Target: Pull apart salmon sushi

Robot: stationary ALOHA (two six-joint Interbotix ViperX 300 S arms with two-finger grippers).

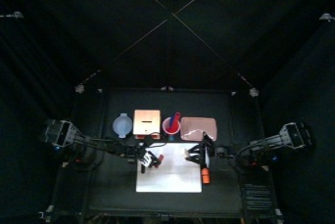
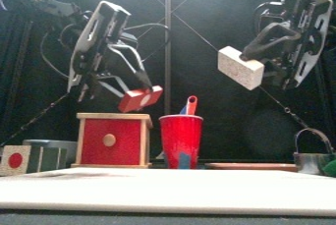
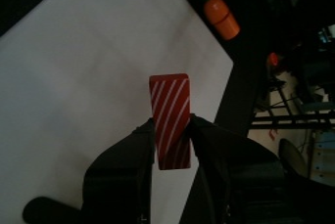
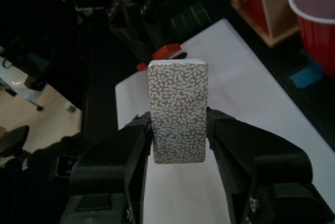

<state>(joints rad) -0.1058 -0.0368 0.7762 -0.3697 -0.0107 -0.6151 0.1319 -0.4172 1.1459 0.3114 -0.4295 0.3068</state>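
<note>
The salmon sushi is in two parts, both held in the air above the white mat (image 1: 170,176). Its red, white-striped salmon top (image 3: 170,115) sits between the jaws of my left gripper (image 3: 174,138), which is shut on its lower end. In the front view this top (image 2: 140,98) hangs tilted at the left. Its whitish speckled block (image 4: 178,106) lies tilted, nearer level than upright, in my right gripper (image 4: 179,135), which is shut on it. In the front view the block (image 2: 243,68) is higher, at the right, well apart from the top.
A brighter orange oblong item (image 3: 220,15) lies at the mat's edge. Behind the mat stand a red wooden box (image 2: 112,139), a red cup (image 2: 182,140) with a utensil in it, and a metal cup (image 2: 312,155) at the right.
</note>
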